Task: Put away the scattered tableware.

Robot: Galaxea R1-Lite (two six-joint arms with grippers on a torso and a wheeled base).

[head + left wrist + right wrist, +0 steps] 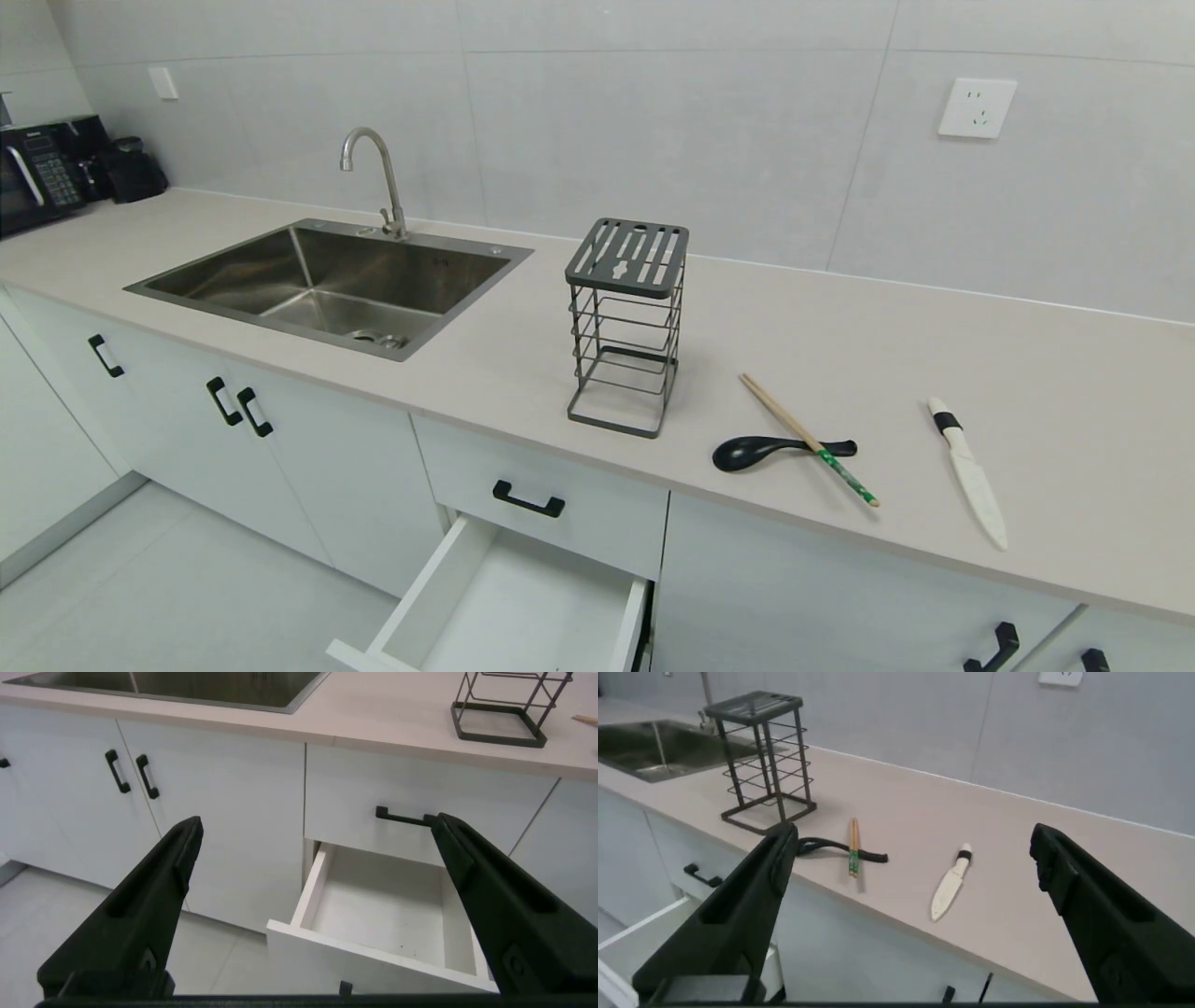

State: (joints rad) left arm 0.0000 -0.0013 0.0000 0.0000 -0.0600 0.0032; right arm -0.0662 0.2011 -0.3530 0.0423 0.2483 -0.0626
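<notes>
On the counter lie a black spoon (766,452) (822,846), a pair of chopsticks (808,439) (854,846) resting across its handle, and a white knife with a black band (969,471) (952,884). A dark wire cutlery rack (626,324) (766,761) (505,705) stands upright to their left. My left gripper (318,910) is open, held in front of the cabinets facing an open white drawer (388,915) (504,607). My right gripper (915,910) is open, held off the counter's front edge, facing the tableware from a distance.
A steel sink (327,285) with a faucet (378,177) is set into the counter (840,336) at the left. A black appliance (37,173) stands at the far left. Closed cabinet doors with black handles (238,406) run below. A wall socket (977,107) is on the tiles.
</notes>
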